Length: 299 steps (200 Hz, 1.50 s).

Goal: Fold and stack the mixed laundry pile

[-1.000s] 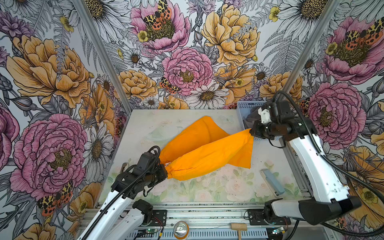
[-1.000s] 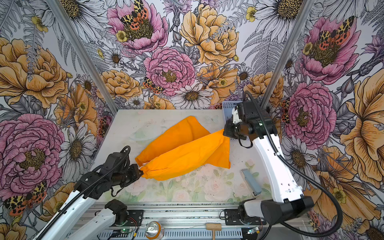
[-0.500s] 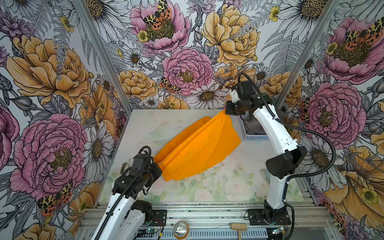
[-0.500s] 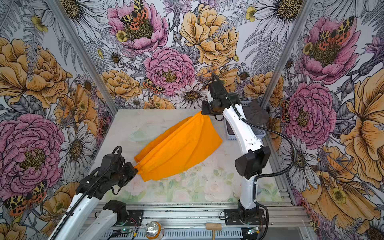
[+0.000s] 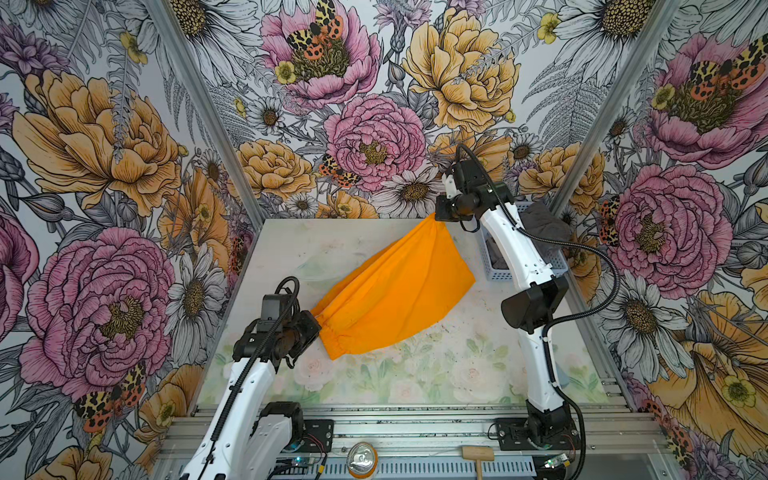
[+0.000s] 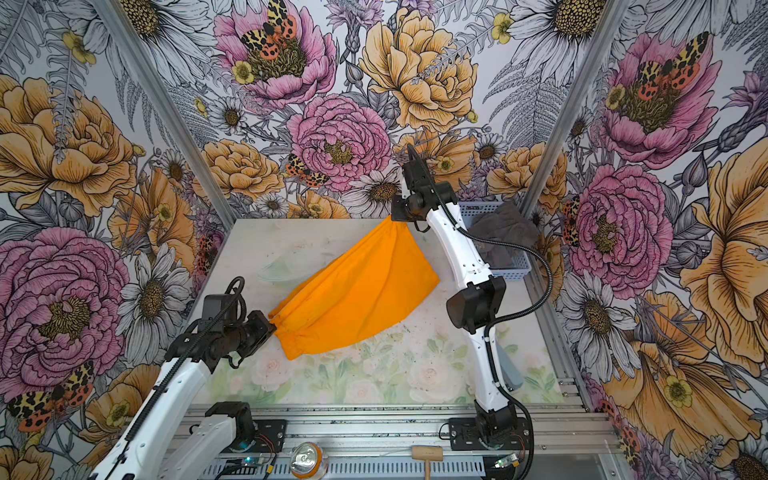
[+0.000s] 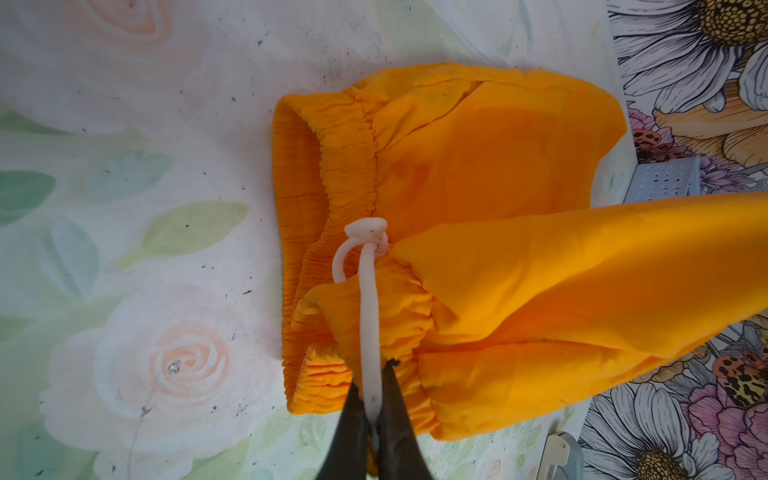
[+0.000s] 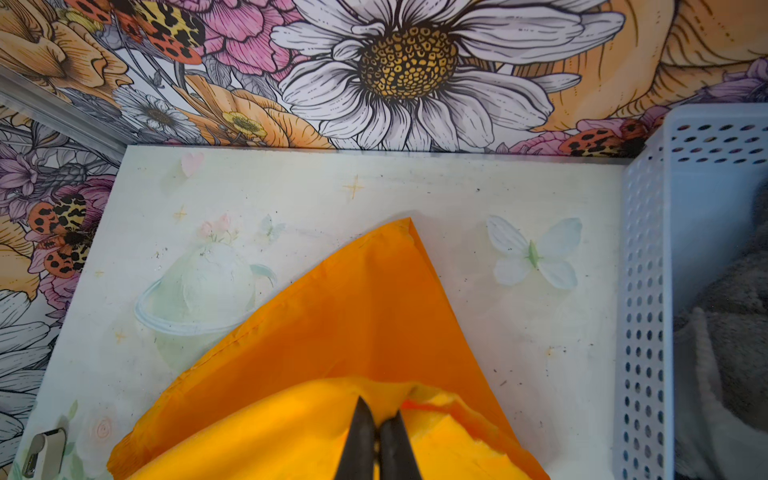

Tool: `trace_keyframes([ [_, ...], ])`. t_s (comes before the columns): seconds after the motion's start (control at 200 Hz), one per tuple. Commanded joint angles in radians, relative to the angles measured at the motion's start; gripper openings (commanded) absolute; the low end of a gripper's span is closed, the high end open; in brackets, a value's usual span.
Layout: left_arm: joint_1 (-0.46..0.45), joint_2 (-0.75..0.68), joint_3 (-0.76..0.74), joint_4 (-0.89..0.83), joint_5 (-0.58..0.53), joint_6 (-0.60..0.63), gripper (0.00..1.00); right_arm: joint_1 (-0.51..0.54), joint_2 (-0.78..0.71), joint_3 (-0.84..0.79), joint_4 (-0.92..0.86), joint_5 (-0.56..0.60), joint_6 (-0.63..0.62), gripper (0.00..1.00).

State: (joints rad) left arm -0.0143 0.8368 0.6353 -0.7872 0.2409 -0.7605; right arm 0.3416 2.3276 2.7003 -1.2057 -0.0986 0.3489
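Orange fabric shorts (image 5: 395,291) now doubled leg-over-leg: right hand (image 5: 436,215), pinched shut on a hem corner, has swung to the far desk (image 5: 332,241) edge. Left hand (image 7: 374,376) stays clamped on the white drawstring (image 7: 368,316). First fold looks nearly made.

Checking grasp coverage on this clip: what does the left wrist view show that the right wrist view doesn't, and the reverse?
Left wrist only: the left gripper shut on the white drawstring, the drawstring's knot, and the gathered elastic waistband.

Right wrist only: the right gripper shut on an edge of orange fabric, the dark grey towel inside the pale blue perforated basket, and a butterfly print on the table.

Both: the orange shorts, the table, and part of the basket.
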Motion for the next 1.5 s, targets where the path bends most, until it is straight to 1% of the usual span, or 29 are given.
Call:
trace_keyframes([
  [0.0, 0.015, 0.016, -0.024, 0.065, 0.026, 0.028, 0.00, 0.000, 0.053, 0.052, 0.065, 0.017, -0.011, 0.00],
  [0.31, 0.053, 0.063, -0.043, 0.116, 0.033, 0.037, 0.00, 0.000, 0.142, 0.055, 0.241, -0.024, 0.017, 0.00],
  [0.525, 0.072, 0.076, -0.049, 0.115, 0.045, 0.052, 0.00, 0.002, 0.157, 0.075, 0.334, -0.040, 0.037, 0.00],
  [0.801, 0.088, 0.077, -0.055, 0.118, 0.054, 0.061, 0.00, 0.004, 0.159, 0.080, 0.384, -0.046, 0.056, 0.00],
  [1.046, 0.106, 0.100, -0.038, 0.134, 0.058, 0.070, 0.00, 0.002, 0.233, 0.080, 0.406, -0.046, 0.072, 0.00],
  [1.126, 0.108, 0.090, -0.036, 0.132, 0.066, 0.072, 0.00, 0.000, 0.245, 0.104, 0.413, -0.062, 0.084, 0.00],
  [1.241, 0.107, 0.081, -0.037, 0.116, 0.076, 0.075, 0.00, 0.004, 0.179, 0.077, 0.410, -0.064, 0.091, 0.00],
  [1.491, 0.109, 0.050, -0.062, 0.111, 0.096, 0.066, 0.00, 0.020, -0.090, -0.190, 0.386, -0.068, 0.072, 0.00],
])
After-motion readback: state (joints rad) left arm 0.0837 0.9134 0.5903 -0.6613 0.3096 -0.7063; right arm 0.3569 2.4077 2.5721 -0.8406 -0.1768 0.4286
